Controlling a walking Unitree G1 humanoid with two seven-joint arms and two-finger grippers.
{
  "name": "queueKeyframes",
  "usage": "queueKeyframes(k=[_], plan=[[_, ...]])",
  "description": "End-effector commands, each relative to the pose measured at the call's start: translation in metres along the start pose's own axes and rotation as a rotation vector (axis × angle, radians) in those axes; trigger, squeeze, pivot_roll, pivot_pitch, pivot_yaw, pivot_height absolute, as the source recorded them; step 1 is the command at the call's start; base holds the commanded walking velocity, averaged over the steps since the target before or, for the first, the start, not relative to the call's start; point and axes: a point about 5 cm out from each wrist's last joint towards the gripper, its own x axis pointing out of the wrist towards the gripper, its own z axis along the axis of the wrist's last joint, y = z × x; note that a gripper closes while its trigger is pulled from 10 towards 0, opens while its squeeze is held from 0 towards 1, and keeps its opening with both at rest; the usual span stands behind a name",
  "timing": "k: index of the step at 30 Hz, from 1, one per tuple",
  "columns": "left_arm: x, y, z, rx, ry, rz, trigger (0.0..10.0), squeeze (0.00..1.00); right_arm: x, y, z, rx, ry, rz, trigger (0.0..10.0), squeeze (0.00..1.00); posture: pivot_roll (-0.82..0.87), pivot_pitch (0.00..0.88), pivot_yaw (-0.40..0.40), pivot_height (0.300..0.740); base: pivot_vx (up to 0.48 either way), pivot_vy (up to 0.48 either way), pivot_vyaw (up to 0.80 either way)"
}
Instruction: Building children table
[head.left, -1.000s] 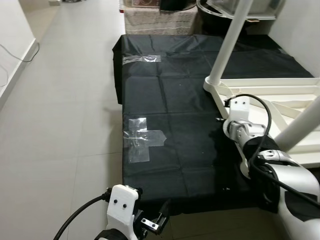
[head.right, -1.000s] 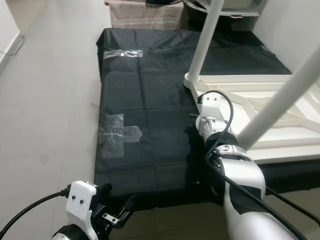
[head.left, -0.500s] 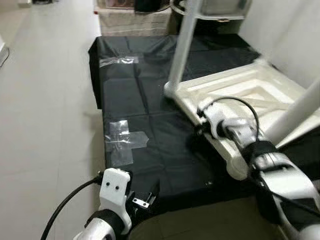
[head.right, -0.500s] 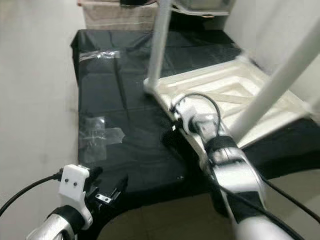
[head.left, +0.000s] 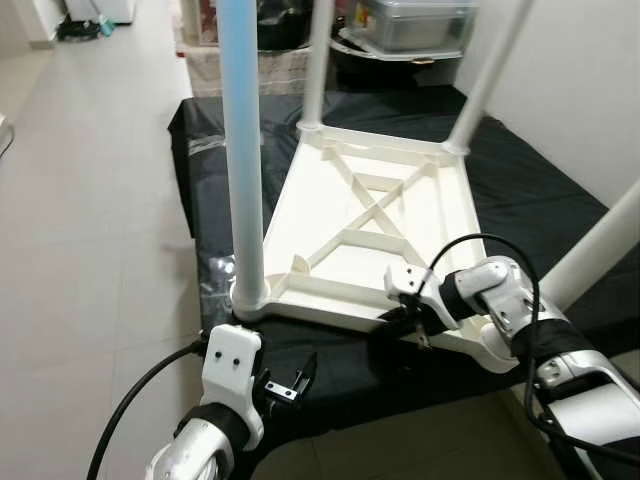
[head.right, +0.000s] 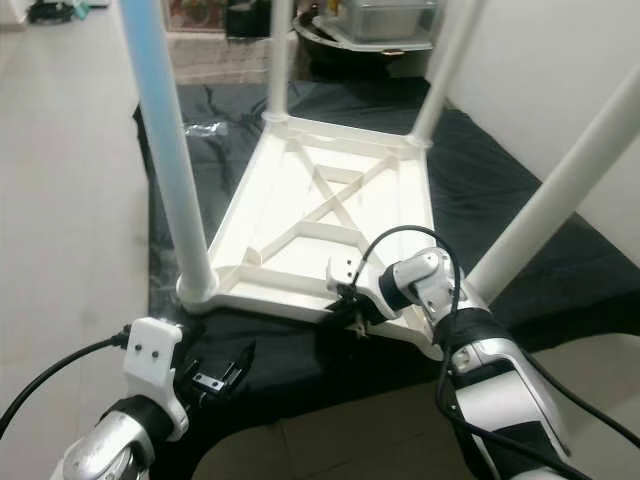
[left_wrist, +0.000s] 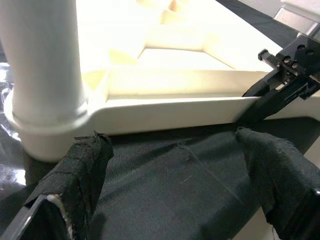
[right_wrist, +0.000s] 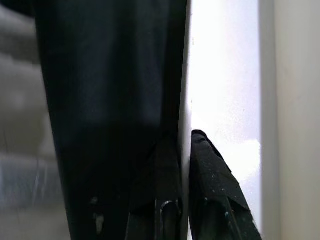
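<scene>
Four white legs rise from an upturned table (head.left: 372, 222) lying on a black cloth (head.left: 520, 185) in the centre of the left eye view. At lower right, the right gripper (head.left: 405, 322) pinches the table's near rim. At lower left, the left gripper (head.left: 285, 385) hovers with fingers apart, holding nothing.

In the left wrist view, two spread fingertips (left_wrist: 82, 172) frame the cloth below the rim, a leg (left_wrist: 42, 65) standing at upper left.

In the right wrist view, the fingers (right_wrist: 212, 175) clamp a thin white edge running up the frame's centre.
</scene>
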Motion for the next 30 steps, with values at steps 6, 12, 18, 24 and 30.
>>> queueKeyframes(k=[6, 12, 18, 24, 30], plan=[[0.0, -0.011, -0.008, -0.005, 0.02, -0.032, 10.0, 0.0, 0.007, 0.004, -0.007, -0.114, 0.169, 0.082, 0.0, 0.0, 0.11, 0.068, -0.08, 0.74, 0.0, 0.0, 0.0], [-0.002, -0.014, -0.013, 0.001, 0.034, -0.052, 10.0, 0.0, -0.005, 0.003, -0.007, -0.198, 0.253, 0.128, 0.0, 0.0, 0.11, 0.067, -0.083, 0.74, 0.0, 0.0, 0.0], [-0.002, -0.012, -0.015, 0.006, 0.04, -0.044, 10.0, 0.0, -0.031, 0.016, -0.035, -0.215, 0.402, 0.256, 0.0, 0.0, 0.1, 0.07, -0.087, 0.74, 0.0, 0.0, 0.0], [-0.002, -0.011, -0.016, 0.008, 0.041, -0.043, 10.0, 0.0, -0.038, 0.026, -0.053, -0.228, 0.452, 0.275, 0.0, 0.0, 0.09, 0.071, -0.078, 0.74, 0.0, 0.0, 0.0], [-0.001, -0.016, -0.018, 0.012, 0.046, -0.066, 10.0, 0.0, -0.018, 0.016, -0.028, -0.367, 0.335, 0.197, 0.0, 0.0, 0.1, 0.072, -0.075, 0.74, 0.0, 0.0, 0.0]])
